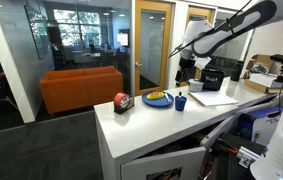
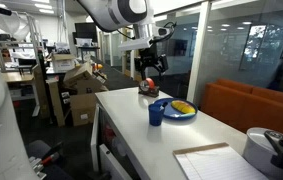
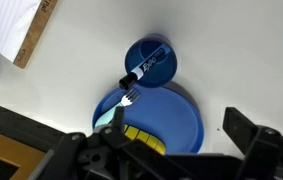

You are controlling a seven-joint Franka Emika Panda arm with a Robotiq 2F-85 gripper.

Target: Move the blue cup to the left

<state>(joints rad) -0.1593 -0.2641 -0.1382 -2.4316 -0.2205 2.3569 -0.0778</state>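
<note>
- Your gripper (image 3: 159,145) hangs above the table (image 3: 246,60) with its fingers (image 3: 256,140) spread wide and nothing between them.
- The cup (image 3: 163,76) stands upright on the table. In the wrist view it sits at 12 o'clock of the plate (image 3: 186,125), touching it or nearly so; I cannot tell which.
- Expect it to be light, stiff and smooth-walled, probably plastic. It may slip in a loose pinch and tip if you nudge it.
- A marker (image 3: 149,62) leans inside it, from the 8 o'clock rim towards 1 o'clock. It likely makes the cup a little top-heavy, and it blocks a finger there.
- Take hold across the outer wall just below the rim, or pinch the rim at 10 or 4 o'clock, clear of the marker.
- The plate carries a fork (image 3: 118,106) and a yellow item (image 3: 141,138). A finger coming down at the cup's 6 o'clock could strike the plate's rim.
- A notepad (image 3: 26,35) lies at 10 o'clock of the cup, apart from it.
- In an exterior view, a red-and-black object (image 1: 122,101) sits at 9 o'clock, beyond the plate. If that is your left, lift the cup over rather than slide it.
</note>
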